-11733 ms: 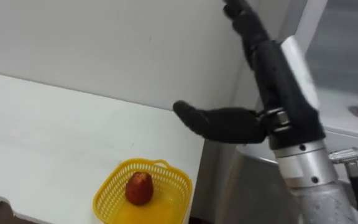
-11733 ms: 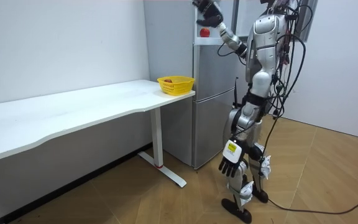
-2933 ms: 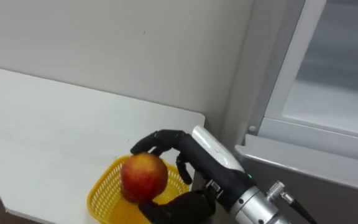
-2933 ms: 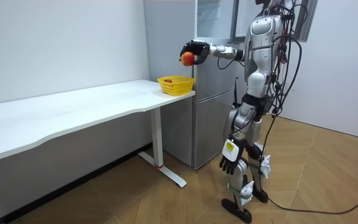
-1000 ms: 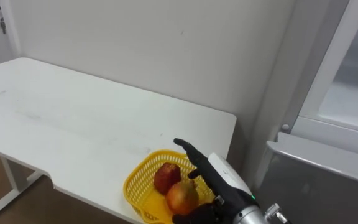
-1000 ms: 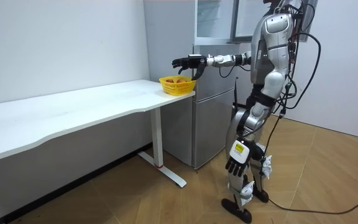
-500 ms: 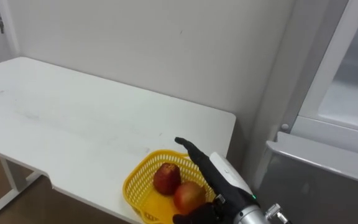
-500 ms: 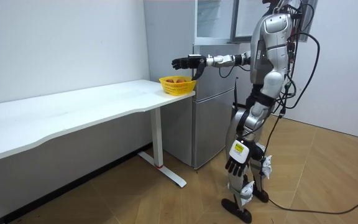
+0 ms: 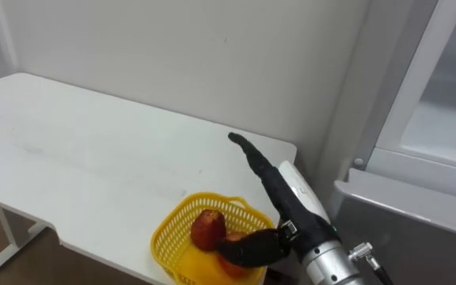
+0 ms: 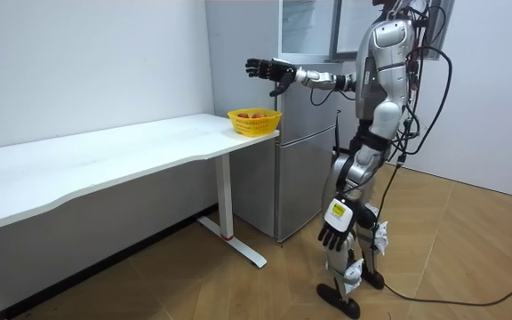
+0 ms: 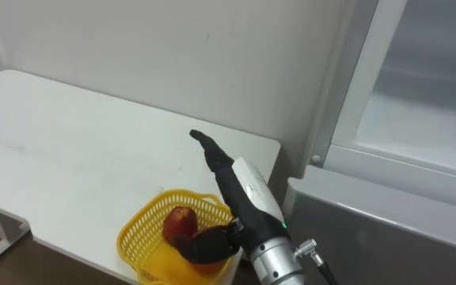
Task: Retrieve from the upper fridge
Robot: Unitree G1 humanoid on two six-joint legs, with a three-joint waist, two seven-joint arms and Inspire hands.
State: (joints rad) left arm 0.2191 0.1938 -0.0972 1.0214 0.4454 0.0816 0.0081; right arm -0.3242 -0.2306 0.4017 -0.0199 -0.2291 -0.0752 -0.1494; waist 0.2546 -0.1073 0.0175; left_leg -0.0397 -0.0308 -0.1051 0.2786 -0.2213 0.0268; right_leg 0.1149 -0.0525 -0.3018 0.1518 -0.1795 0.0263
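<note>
A yellow basket (image 9: 172, 234) stands at the corner of the white table (image 9: 77, 162) beside the fridge. In it lies a red apple (image 9: 206, 229), and a second apple (image 9: 229, 264) shows partly under my thumb. My right hand (image 9: 269, 184) hovers over the basket's right side, open, fingers stretched towards the wall, holding nothing. In the room view the right hand (image 10: 269, 69) is raised well above the basket (image 10: 254, 120). My left hand (image 10: 332, 234) hangs open by my thigh.
The open upper fridge compartment (image 9: 450, 119) is at the right, with its pale door frame (image 9: 402, 87) next to the table's corner. The grey lower fridge door (image 9: 418, 237) lies below it. I stand in front of the fridge (image 10: 305, 133).
My right hand brought an apple from the fridge to the basket and let it go there. In the last half second the hand has lifted away, empty, fingers straight.
</note>
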